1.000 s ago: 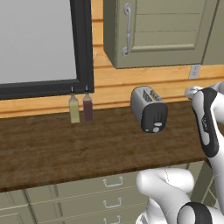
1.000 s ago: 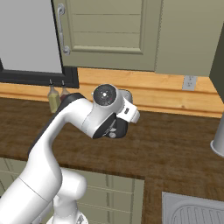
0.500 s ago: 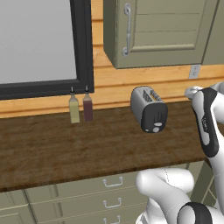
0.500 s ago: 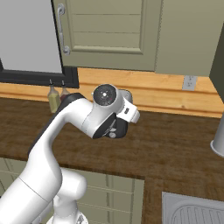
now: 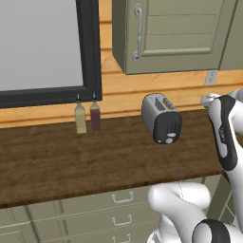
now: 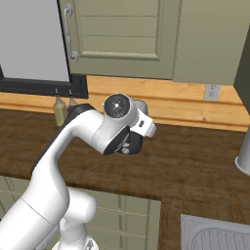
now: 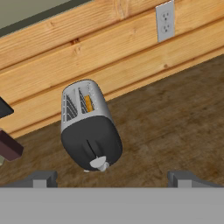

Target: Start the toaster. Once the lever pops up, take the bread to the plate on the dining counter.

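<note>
The silver-grey toaster (image 7: 89, 127) stands on the dark wood worktop (image 5: 71, 161) near the back wall, seen again from the left base camera as toaster (image 5: 161, 118). Its black end panel faces me, with a light round knob (image 7: 99, 163) low down and the lever (image 7: 89, 148) as a faint dark slit above it. The bread (image 7: 89, 103) sits down in one slot, only its golden edge showing. My gripper (image 7: 113, 179) hovers in front of the end panel, apart from it, open and empty. My arm covers most of the toaster in the right base view. The plate and the dining counter are out of view.
Two small bottles (image 5: 80, 118) (image 5: 95, 116) stand left of the toaster under a black-framed window (image 5: 90, 47). A wall cabinet (image 5: 175, 33) hangs above, and an outlet (image 7: 165, 20) is on the wood backsplash. A sink (image 6: 215, 237) and a grey vessel (image 6: 242, 156) lie to the right.
</note>
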